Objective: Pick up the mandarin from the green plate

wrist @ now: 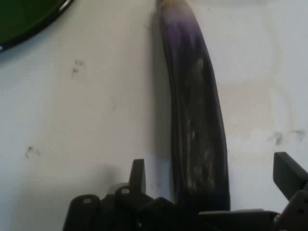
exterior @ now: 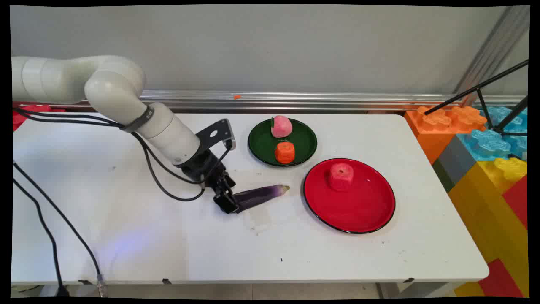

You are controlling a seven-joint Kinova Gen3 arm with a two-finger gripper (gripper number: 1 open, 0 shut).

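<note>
- Pincer [exterior: 230, 203] low at desk [exterior: 126, 236] level, mid-desk, at thick end of purple eggplant [exterior: 261, 195].
- Hand view: fingers [wrist: 138, 174] spread wide, one either side of eggplant [wrist: 197, 130], visible gap on both sides. Open, holding nothing. Contact w/ eggplant's end prob. not there, but linkage hides that spot.
- Eggplant flat on desk, pale tip pointing toward red plate [exterior: 363, 211], not touching it.
- Red plate right of eggplant; red-pink fruit chunk [exterior: 341, 176] on its back part.
- Green plate [exterior: 263, 145] behind eggplant, near red plate; carries pink peach-like fruit [exterior: 281, 126] at back, orange piece [exterior: 285, 152] in front.
- Green plate edge [wrist: 24, 24] shows at hand view's top left.
- Coloured big blocks [exterior: 485, 152] off desk's right end.
</note>
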